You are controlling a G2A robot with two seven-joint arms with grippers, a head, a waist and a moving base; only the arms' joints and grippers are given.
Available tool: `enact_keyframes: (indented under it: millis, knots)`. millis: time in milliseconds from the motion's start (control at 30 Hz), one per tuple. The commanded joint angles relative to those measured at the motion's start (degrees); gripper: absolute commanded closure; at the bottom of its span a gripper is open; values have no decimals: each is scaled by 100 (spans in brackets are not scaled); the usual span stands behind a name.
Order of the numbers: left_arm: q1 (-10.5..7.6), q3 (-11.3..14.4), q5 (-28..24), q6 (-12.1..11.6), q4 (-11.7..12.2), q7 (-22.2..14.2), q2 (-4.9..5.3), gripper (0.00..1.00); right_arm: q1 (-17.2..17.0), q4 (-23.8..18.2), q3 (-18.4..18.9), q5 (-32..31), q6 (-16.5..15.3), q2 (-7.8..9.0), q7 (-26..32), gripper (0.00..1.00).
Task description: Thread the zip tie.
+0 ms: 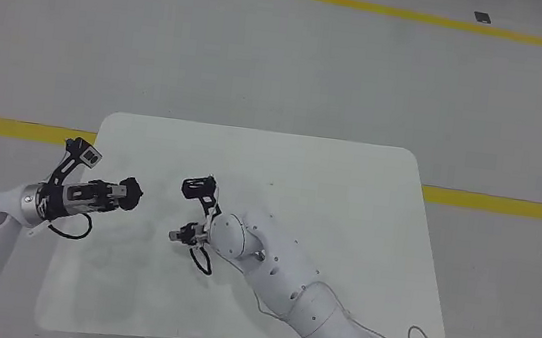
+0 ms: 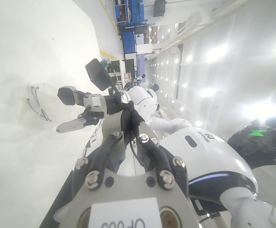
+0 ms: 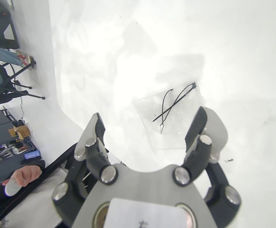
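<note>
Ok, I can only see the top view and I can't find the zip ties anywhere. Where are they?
Observer: The black zip ties lie in a clear tray on the table, just ahead of the right pincer.
Operator: Did that pincer grab one?
Observer: No. It is wide open with nothing between its jaws.
Operator: Are the ties all neat in a row?
Observer: No. They lie crossed over each other, and one is bent in a curve.
</note>
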Motion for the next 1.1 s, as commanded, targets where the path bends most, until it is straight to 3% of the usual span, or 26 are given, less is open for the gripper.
enact_keyframes:
  millis: [0, 100, 167, 333, 467, 1067]
  knots:
    - [0, 0, 0, 0, 0, 0, 0, 100, -1, -64, -59, -153, 57, 1, 41, 0]
    - [0, 0, 0, 0, 0, 0, 0, 100, -19, -147, -84, -353, 57, -7, 129, 2]
    - [0, 0, 0, 0, 0, 0, 0, 100, -46, -171, -62, -498, 57, -20, 199, 47]
    - [0, 0, 0, 0, 0, 0, 0, 100, -147, -179, 71, -788, 57, -78, 367, 65]
    - [0, 0, 0, 0, 0, 0, 0, 100, -217, -161, 148, -982, 57, -158, 470, 71]
    - [0, 0, 0, 0, 0, 0, 0, 100, -298, 386, 411, -1843, 57, -661, 547, 77]
